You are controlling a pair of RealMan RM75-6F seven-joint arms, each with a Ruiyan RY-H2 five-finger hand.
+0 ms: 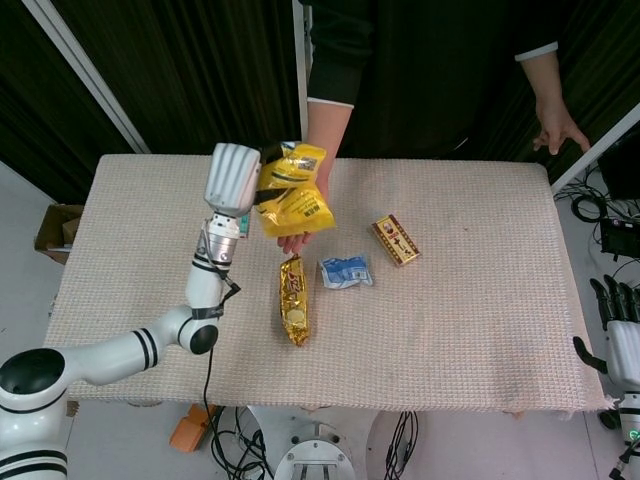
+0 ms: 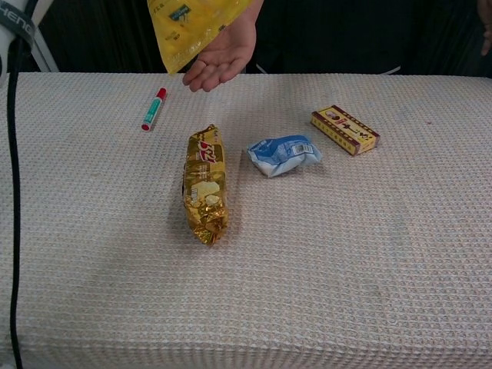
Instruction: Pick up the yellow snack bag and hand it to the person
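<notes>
Head view shows the robot's left hand (image 1: 233, 180) raised above the far side of a table (image 1: 480, 300) covered in pale woven cloth, its fingers gripping the yellow snack bag (image 1: 292, 190) by one edge. The bag hangs in the air directly over a person's open palm (image 1: 300, 238), which reaches in from the far side; whether bag and palm touch cannot be told. The robot's right hand (image 1: 618, 330) sits off the table's right edge, dark fingers apart and pointing up, holding nothing. On the cloth lie a long gold packet (image 1: 293, 299), a crumpled blue and white packet (image 1: 346, 271) just beside it, and a small brown box (image 1: 395, 240) further right. Chest view adds a red and green tube (image 2: 154, 109) lying near the person's palm (image 2: 223, 58), with the bag's (image 2: 192, 27) lower corner above it.
</notes>
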